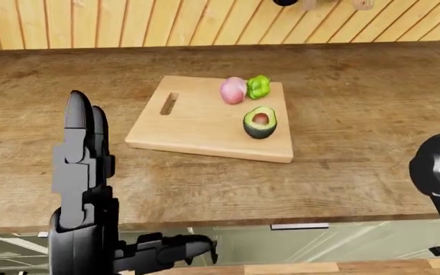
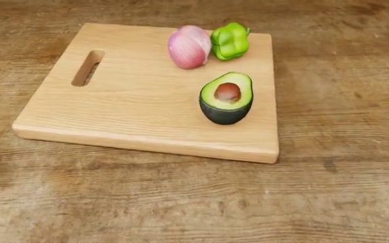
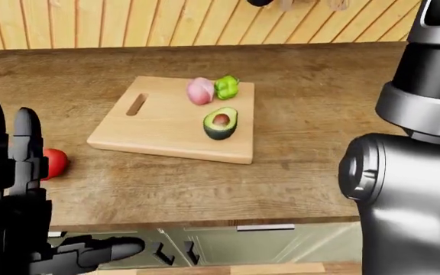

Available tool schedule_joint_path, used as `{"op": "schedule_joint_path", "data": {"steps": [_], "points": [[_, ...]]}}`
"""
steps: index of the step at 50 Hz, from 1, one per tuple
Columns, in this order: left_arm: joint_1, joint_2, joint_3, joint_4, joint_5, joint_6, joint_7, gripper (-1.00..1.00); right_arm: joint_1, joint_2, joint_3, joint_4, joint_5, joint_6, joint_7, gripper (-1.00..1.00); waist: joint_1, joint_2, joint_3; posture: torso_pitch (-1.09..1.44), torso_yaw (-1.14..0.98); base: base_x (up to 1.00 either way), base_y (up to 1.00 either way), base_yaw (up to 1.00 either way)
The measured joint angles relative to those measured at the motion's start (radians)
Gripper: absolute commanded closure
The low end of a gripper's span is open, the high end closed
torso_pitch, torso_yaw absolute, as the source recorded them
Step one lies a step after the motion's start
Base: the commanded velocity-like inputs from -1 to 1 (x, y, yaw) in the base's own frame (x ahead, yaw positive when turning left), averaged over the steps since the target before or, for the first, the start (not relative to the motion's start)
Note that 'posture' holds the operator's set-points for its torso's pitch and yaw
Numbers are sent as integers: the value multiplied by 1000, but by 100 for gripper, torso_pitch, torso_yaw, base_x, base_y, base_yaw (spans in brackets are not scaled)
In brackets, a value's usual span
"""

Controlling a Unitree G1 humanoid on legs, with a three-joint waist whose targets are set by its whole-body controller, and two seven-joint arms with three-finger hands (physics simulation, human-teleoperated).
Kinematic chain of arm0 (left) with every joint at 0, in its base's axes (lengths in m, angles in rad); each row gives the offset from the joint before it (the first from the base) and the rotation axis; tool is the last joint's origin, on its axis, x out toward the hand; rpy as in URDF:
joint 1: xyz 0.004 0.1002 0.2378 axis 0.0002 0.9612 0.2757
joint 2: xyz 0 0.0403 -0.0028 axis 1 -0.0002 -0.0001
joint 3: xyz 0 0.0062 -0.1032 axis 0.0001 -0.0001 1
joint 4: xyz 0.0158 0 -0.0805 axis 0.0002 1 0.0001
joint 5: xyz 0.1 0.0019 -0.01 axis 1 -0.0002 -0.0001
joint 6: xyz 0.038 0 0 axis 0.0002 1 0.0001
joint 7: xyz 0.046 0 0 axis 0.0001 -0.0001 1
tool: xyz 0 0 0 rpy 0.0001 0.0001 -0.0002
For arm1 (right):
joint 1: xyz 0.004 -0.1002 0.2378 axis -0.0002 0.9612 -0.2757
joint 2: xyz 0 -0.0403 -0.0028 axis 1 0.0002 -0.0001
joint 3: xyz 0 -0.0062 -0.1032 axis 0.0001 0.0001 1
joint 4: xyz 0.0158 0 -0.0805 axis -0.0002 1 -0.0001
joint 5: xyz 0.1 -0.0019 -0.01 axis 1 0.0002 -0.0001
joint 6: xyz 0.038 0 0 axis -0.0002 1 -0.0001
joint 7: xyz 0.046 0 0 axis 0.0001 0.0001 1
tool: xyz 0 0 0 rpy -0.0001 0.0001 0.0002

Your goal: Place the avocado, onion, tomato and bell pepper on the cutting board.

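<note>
Red tomato [image 3: 53,162] sits off the cutting board [image 2: 134,111], beside left-hand fingers [image 3: 10,166].

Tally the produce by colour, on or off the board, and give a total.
Green: 2, bell pepper and halved avocado, both on the cutting board
Pink: 1, onion, on the board
Red: 1, tomato, on the counter off the board's left end
Total: 4

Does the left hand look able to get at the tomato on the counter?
Probably yes. The tomato sits on the bare counter left of the cutting board, right beside the raised, open left hand, with nothing between them.
</note>
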Motion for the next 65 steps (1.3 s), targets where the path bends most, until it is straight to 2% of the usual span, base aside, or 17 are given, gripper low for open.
{"op": "schedule_joint_path", "data": {"steps": [3, 5, 9, 12, 18, 24, 27, 30, 33, 35, 37, 40, 43, 47, 52, 59, 65], "points": [[-27, -80, 56, 16, 35, -7, -76, -100, 7, -21, 0, 24, 6, 1, -8, -100, 0, 1, 4, 0, 0, 0, 0, 0], [-58, -151, 127, 24, 50, -23, -151, -100, 9, -27, 1, 32, 6, 2, -9, -100, 0, -1, 7, 0, 0, 0, 0, 0], [-181, -258, 326, 20, 59, -51, -312, -100, 7, -27, 8, 39, 4, -6, -8, -100, 2, -6, 10, 0, 0, 0, 0, 0], [-319, -264, 462, 12, 67, -15, -398, -100, 10, -25, 9, 29, 5, -8, -5, -100, 3, -12, 8, 0, 0, 0, 0, 0], [-517, -174, 667, 5, 86, 198, -482, -100, 32, -29, 7, 13, 6, -19, -7, -100, 0, -14, 4, 0, 0, 0, 0, 0], [-654, -83, 709, 14, 41, 573, -571, -100, 57, -23, 9, 27, -4, -33, -13, -100, 0, -12, 9, 0, 0, 0, 0, 0], [-692, 5, 786, 6, -146, 795, -563, -100, 66, -22, 14, 24, -7, -38, -6, -100, -4, -7, 10, 0, 0, 0, 0, 0], [-571, 223, 842, 12, -529, 930, -345, -100, 69, -24, 11, 19, -10, -44, -7, -100, -13, 1, 7, 0, 0, 0, 0, 0], [-344, 512, 837, 23, -1032, 876, 56, -100, 84, -27, -1, 10, -17, -47, -12, -100, -17, 10, 5, 0, 0, 0, 0, 0], [-264, 631, 816, 13, -1255, 788, 248, -100, 83, -22, 0, 17, -21, -48, -12, -100, -15, 21, 6, 0, 0, 0, 0, 0], [-244, 664, 798, -8, -1371, 718, 344, -100, 84, -16, 7, 18, -23, -49, -8, -100, -13, 33, 6, 0, 0, 0, 0, 0], [-249, 663, 796, -17, -1432, 678, 390, -100, 91, -15, 11, 16, -23, -52, -2, -100, -13, 45, 10, 0, 0, 0, 0, 0], [-256, 683, 789, -11, -1410, 681, 425, -100, 90, -20, 5, 24, -24, -49, 2, -100, -16, 51, 15, 0, 0, 0, 0, 0], [-264, 690, 702, -4, -1233, 687, 493, -100, 92, -24, 1, 22, -24, -48, 2, -100, -22, 57, 16, 0, 0, 0, 0, 0], [-294, 638, 720, -1, -1164, 733, 495, -100, 107, -26, -4, 10, -21, -46, 3, -100, -27, 59, 12, 0, 0, 0, 0, 0], [-373, 504, 720, -2, -1024, 821, 392, -100, 105, -20, 2, 14, -22, -51, 0, -100, -30, 60, 11, 0, 0, 0, 0, 0], [-467, 370, 656, 57, -799, 884, 227, -100, 114, -11, 7, 10, -26, -56, 1, -100, -31, 50, 9, 0, 0, 0, 0, 0]]}}
